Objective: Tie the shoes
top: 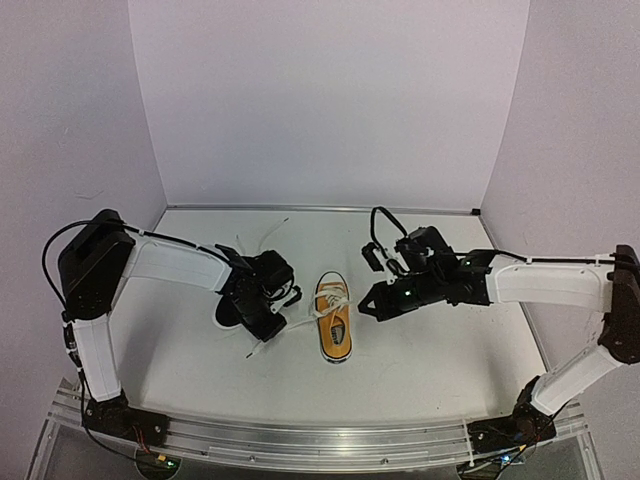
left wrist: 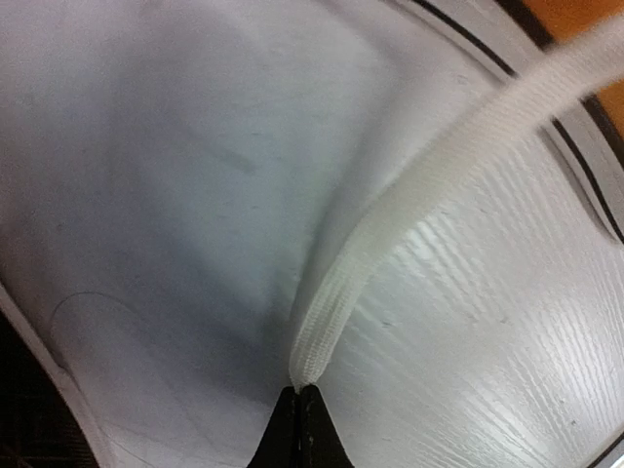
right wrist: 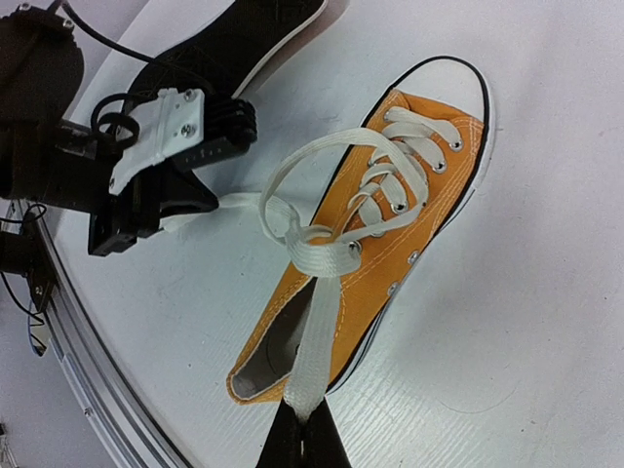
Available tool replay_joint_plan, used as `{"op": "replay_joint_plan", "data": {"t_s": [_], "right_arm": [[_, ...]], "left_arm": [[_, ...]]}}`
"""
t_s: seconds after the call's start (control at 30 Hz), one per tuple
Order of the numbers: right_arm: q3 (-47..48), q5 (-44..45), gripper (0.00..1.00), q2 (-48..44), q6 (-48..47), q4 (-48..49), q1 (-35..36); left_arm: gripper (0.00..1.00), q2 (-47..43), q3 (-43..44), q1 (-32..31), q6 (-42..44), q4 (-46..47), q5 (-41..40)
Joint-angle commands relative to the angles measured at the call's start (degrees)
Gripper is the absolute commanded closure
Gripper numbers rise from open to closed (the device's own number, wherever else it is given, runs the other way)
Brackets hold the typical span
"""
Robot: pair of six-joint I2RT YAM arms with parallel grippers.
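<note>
1. The orange shoe (top: 333, 322) sits sole-down on the table (top: 440, 360), right between the two pincers. Its long axis runs near-to-far, so it lies crosswise to the line joining them, with the toe pointing away from the bases.
2. Its white lace (right wrist: 310, 341) leaves the top eyelets in two strands, one heading out to each pincer, and that sideways pull line is what the next move hangs on. There's a loose loop (right wrist: 292, 171) above the crossing. It might be a first overhand wrap, but that's hard to be sure of from here.
3. The right pincer (right wrist: 304, 434) is clamped on one strand just off the heel opening. It looks a touch nearer the shoe than the other one.
4. The left pincer (left wrist: 300, 419) is pinched tight on the other strand, and the shoe is off to its far upper right.
5. The black shoe (top: 226, 316) lies sole-down behind the left pincer, away from the orange one.
6. The right wrist view shows the crossing, the loop and the black shoe. The left wrist view shows only lace and a sliver of orange. The top view gives the overall lineup but blurs the lace.
</note>
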Motion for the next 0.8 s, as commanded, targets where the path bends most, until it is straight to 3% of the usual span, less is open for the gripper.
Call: {"op": "replay_joint_plan", "data": {"t_s": [0.0,0.17,0.37,0.6,0.77], "right_arm": [[-2.3,5.1,1.00,-4.7,2.2,-1.2,-0.1],[-5.9,11.1,1.00,-10.2,5.3,-2.8,-0.3],[-11.1,25.2,1.00,-20.7,13.3,-6.9,-0.5],[-13.8,46.7,1.00,-35.8,26.4,-18.2,-0.9],[-13.3,55.8,1.00,-38.6,34.5,-28.0,-1.6]], "left_arm": [[1.00,-2.4,-1.5,3.4,-9.5,-0.8,-8.7],[1.00,-9.9,-0.6,5.1,-14.7,1.5,-13.6],[1.00,-13.7,0.4,7.9,-18.9,2.6,-16.7],[1.00,-12.5,1.1,10.7,-21.4,2.4,-18.2],[1.00,-10.6,2.0,11.3,-22.6,1.3,-19.6]]}}
